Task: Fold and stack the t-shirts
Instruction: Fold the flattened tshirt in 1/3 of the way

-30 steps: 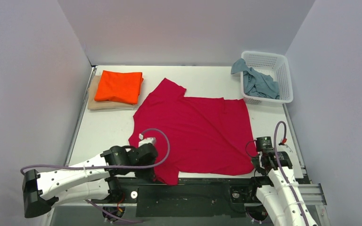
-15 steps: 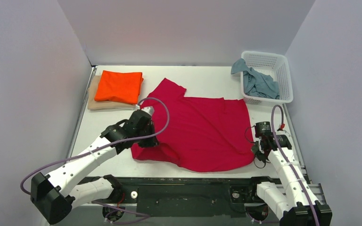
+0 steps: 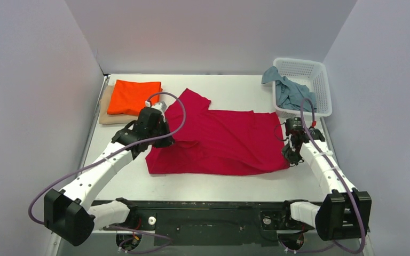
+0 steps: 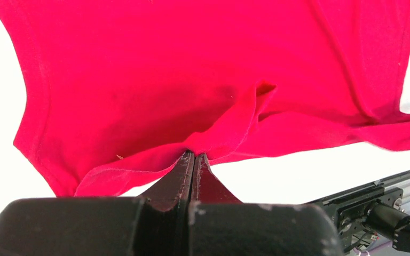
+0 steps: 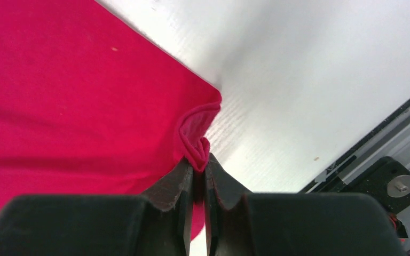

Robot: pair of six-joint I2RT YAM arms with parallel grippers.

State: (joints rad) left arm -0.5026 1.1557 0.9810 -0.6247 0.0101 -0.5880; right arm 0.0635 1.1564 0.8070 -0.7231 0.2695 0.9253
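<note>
Mid-fold: left gripper (image 3: 164, 141) and right gripper (image 3: 291, 159), both clamped tight, pinch the hem of the red t-shirt (image 3: 219, 144) left of the basket (image 3: 321, 68) — orange shirt (image 3: 133, 97) stacked on beige shirt (image 3: 105, 115) farther left, grey-blue shirt (image 3: 294, 94) unfolded in the basket, apparently last.

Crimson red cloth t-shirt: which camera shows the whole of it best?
The top external view: there the crimson red cloth t-shirt shows nearly whole. The wrist views show only patches, pinched by the left claw and right claw.
</note>
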